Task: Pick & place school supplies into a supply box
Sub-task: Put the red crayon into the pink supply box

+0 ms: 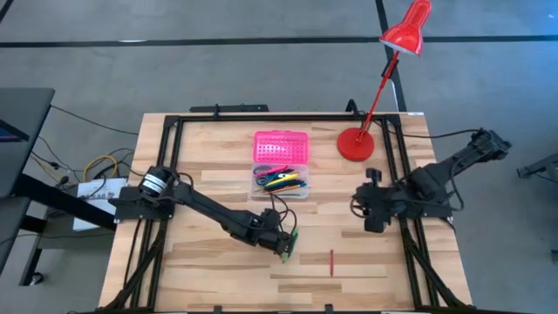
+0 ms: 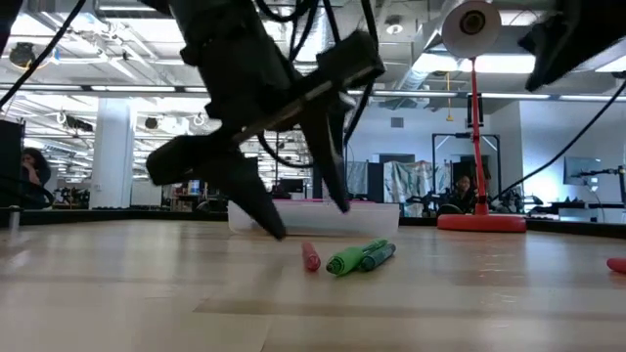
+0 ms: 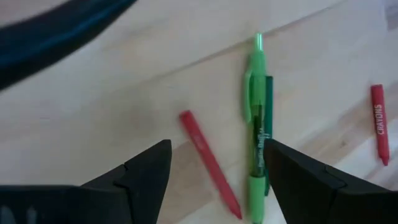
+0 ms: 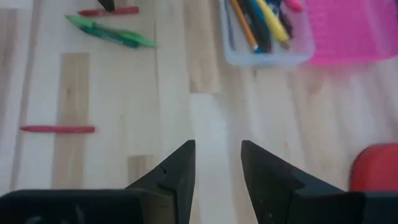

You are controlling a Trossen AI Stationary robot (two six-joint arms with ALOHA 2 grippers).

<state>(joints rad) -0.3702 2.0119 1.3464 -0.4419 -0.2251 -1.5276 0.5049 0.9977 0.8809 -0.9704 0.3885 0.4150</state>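
My left gripper [image 1: 285,242] is open, low over the table's near middle. A red crayon [image 3: 209,163] lies between its fingers. A green pen [image 3: 255,127] with a dark green marker [image 3: 268,118] beside it lies close along one finger; touch does not show. In the low view the gripper [image 2: 305,220] stands just above the crayon [image 2: 311,256] and the pen [image 2: 346,260]. The supply box's clear base [image 1: 281,182] holds several pens, and its pink lid [image 1: 281,146] lies open behind it. My right gripper [image 1: 375,220] is open and empty at the right.
A second red crayon [image 1: 331,262] lies near the front edge, right of the left gripper. A red desk lamp stands with its round base [image 1: 356,144] at the far right, its head [image 1: 406,30] beyond the table. A black frame [image 1: 166,131] borders the table.
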